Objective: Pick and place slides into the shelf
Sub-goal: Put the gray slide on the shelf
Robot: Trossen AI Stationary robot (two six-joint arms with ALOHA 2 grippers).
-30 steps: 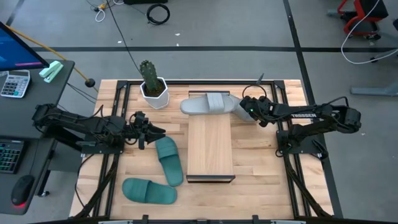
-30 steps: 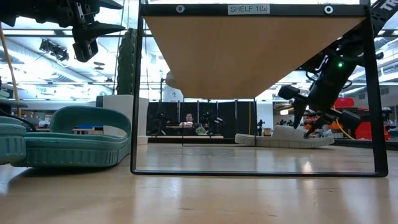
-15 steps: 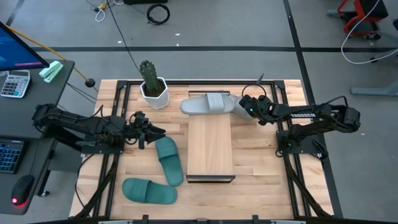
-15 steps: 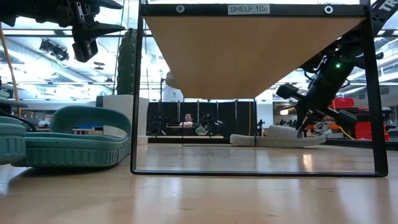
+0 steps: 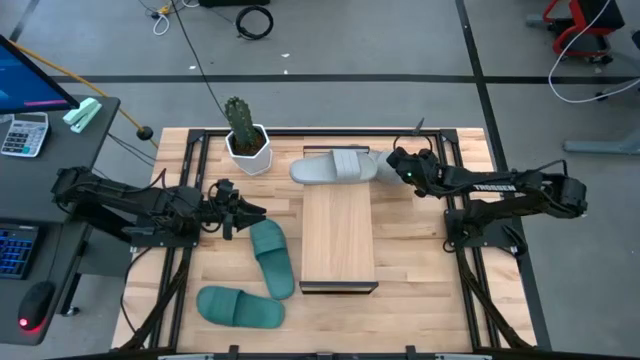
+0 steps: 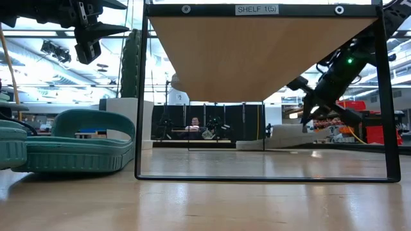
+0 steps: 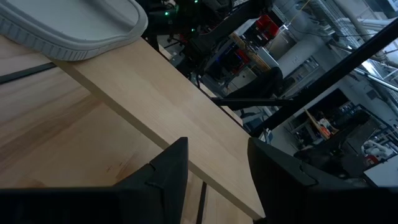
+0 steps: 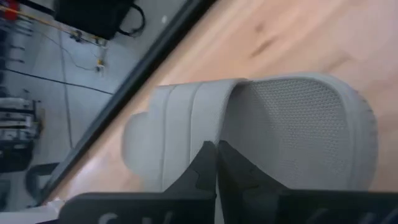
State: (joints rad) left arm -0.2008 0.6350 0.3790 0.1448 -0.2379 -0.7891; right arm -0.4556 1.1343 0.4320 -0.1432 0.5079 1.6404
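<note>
A light grey slide (image 5: 335,167) lies on the table behind the shelf (image 5: 338,235), toe to the left. It also fills the right wrist view (image 8: 273,124). My right gripper (image 5: 394,160) is shut at its heel end, fingers together over the strap's edge (image 8: 216,163). Two teal slides (image 5: 272,258) (image 5: 240,306) lie on their soles left of the shelf. My left gripper (image 5: 245,213) hovers open above the table just beyond the nearer teal slide, nothing between its fingers (image 7: 217,168). My right gripper comes at the grey slide's heel end (image 8: 249,143) from the table's right, slanting down, with its fingers pressed together. Nothing shows between them. The fingers themselves cover the spot, so I cannot tell whether they touch the slide.
A potted cactus (image 5: 245,140) stands at the far left of the table, close to the heel of another grey slide, on the shelf. The shelf's dark frame (image 6: 139,96) leaves a low opening under its plank. Bare wood lies right of the shelf.
My right gripper has shut and moved a little toward the far edge and upward. The grey slide's heel end has shifted slightly left.
</note>
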